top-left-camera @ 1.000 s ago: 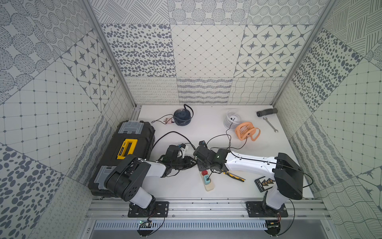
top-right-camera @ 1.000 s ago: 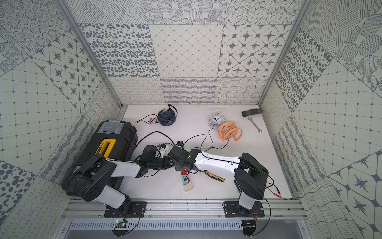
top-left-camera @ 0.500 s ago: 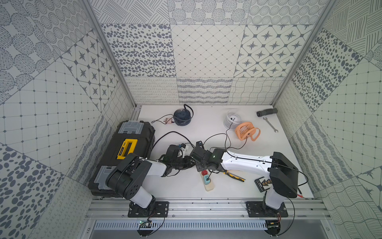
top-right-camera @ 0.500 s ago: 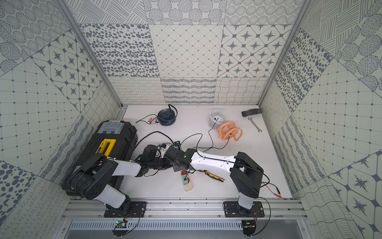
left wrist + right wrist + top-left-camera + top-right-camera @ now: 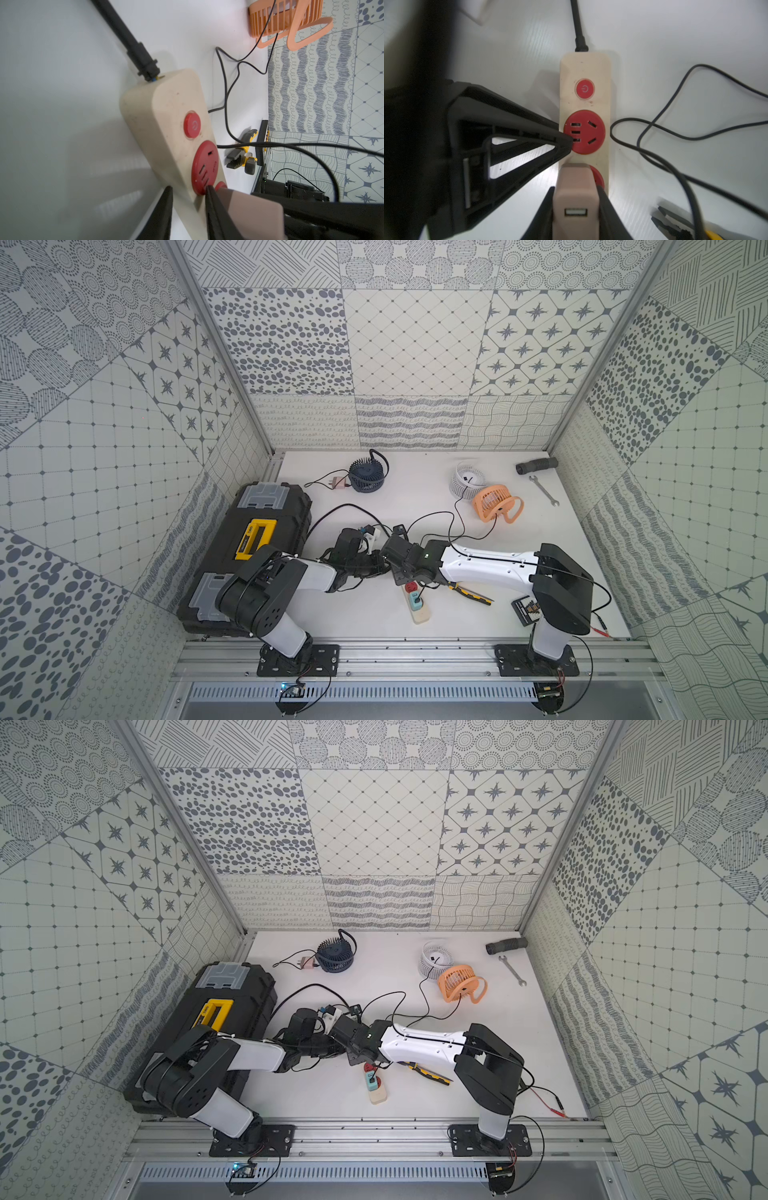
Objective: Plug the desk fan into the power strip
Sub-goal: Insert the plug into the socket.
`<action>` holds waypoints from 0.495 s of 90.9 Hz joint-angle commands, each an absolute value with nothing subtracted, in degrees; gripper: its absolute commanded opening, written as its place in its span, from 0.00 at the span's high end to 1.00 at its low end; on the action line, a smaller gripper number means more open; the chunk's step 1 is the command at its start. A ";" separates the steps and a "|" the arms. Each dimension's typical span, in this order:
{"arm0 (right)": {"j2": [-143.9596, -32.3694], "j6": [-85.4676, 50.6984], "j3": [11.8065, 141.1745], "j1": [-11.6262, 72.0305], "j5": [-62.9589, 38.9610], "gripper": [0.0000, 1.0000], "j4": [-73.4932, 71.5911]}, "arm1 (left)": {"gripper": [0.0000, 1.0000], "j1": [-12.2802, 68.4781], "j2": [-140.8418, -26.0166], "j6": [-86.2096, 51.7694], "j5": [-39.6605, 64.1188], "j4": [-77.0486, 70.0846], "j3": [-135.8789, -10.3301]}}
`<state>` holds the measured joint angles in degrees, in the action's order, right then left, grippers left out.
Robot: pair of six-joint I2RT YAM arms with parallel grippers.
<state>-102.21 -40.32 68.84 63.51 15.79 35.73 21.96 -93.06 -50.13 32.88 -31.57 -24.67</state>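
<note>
Jaws of right gripper (image 5: 576, 193) pinched pink adapter (image 5: 575, 180) over cream, red-socketed power strip (image 5: 584, 66); left gripper's (image 5: 570, 145) narrow at its edge, grip unclear; cord (image 5: 611, 133) crowded opposite side

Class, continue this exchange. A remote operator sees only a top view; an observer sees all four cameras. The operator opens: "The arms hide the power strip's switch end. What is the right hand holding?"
Observer: The right hand clamps a pink USB adapter.
Operator: Where on the power strip?
Observer: Over the second socket from the red switch; I cannot tell whether it is seated.
Operator: And the left hand?
Observer: Its fingertips sit at the strip's edge, beside the first socket.
</note>
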 commanded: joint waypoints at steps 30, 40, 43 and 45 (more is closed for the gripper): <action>-113.62 -40.36 64.65 62.74 12.41 1.00 48.95 | 0.75 21.80 -93.91 -48.99 32.43 -32.27 -25.91; -114.20 -41.00 64.28 62.68 10.85 1.00 48.94 | 0.76 21.80 -93.95 -48.67 32.23 -32.01 -25.90; -114.41 -41.49 63.79 63.12 10.17 1.00 48.94 | 0.76 21.80 -93.96 -48.61 32.06 -31.99 -25.91; -114.60 -41.90 63.41 63.57 9.81 1.00 49.06 | 0.76 21.80 -93.96 -48.67 31.90 -31.99 -25.90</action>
<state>-104.27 -40.69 70.57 64.07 16.97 37.89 21.85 -93.36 -50.13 33.45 -31.22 -25.02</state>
